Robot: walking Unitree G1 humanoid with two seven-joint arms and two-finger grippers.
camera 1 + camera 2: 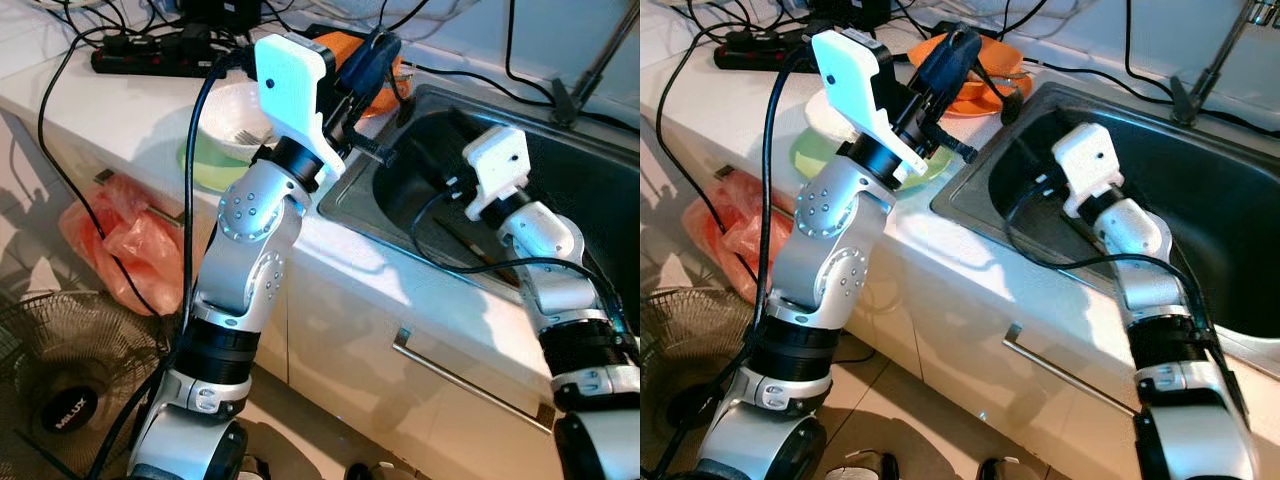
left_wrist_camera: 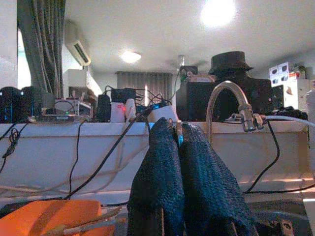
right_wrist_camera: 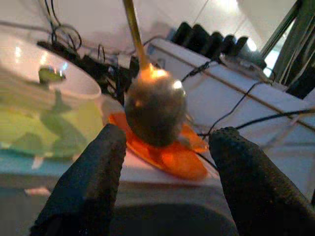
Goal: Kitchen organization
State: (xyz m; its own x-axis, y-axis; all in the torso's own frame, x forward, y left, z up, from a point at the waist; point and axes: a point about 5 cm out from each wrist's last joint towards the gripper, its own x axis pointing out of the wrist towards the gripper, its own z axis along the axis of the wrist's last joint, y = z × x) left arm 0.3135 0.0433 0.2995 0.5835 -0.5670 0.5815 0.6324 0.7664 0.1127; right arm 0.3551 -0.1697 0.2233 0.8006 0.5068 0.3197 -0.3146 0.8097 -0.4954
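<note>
Ladle (image 3: 153,105) — between parted right gripper (image 3: 167,182) fingers.

A home kitchen is shown: a steel sink (image 1: 1200,230) is set into a white counter (image 1: 120,120) (cabinet handle (image 1: 465,380) below), dishes are stacked beside it, and a curved faucet (image 2: 226,101) is seen.

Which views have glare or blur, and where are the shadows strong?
Left wrist view: two ceiling lights glare, the fingers stand dark against them. Right wrist view: the near fingers and spoon are soft, out of focus. Head views: sharp; hard shadows fall in the sink and on the cabinet front.
</note>
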